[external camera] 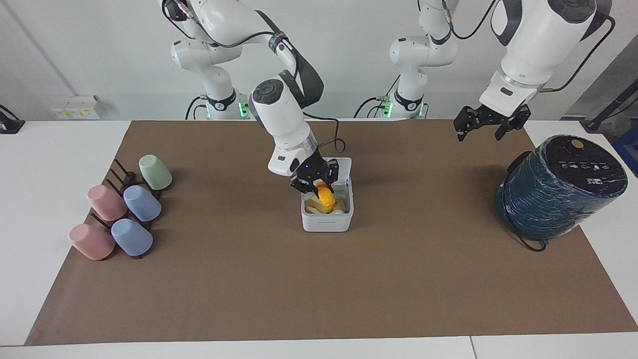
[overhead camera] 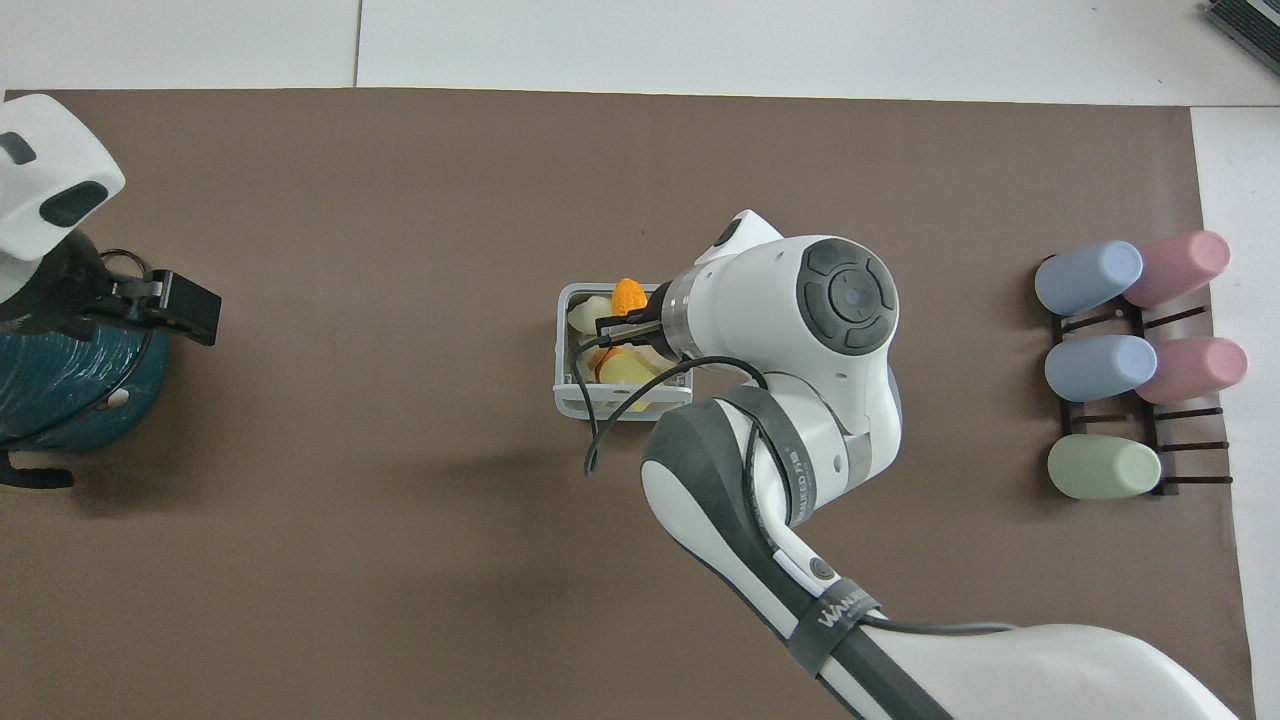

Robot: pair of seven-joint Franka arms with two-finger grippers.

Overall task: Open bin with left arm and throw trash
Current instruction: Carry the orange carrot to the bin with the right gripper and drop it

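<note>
The white bin (external camera: 326, 222) stands open mid-table, its lid tipped up toward the robots. Cream and yellow scraps (external camera: 311, 208) lie inside it and also show in the overhead view (overhead camera: 590, 312). My right gripper (external camera: 321, 188) is shut on the orange oblong piece (external camera: 325, 195) and holds it just above the bin's open top. In the overhead view the orange piece (overhead camera: 628, 295) sits over the bin (overhead camera: 570, 396), at the right gripper (overhead camera: 615, 322). My left gripper (external camera: 482, 123) is open and empty, raised beside the teal cylinder (external camera: 558, 187).
The big dark teal cylinder (overhead camera: 60, 390) stands at the left arm's end of the table. A dark rack with several pastel cups (external camera: 124, 214) lies at the right arm's end. A brown mat (external camera: 319, 289) covers the table.
</note>
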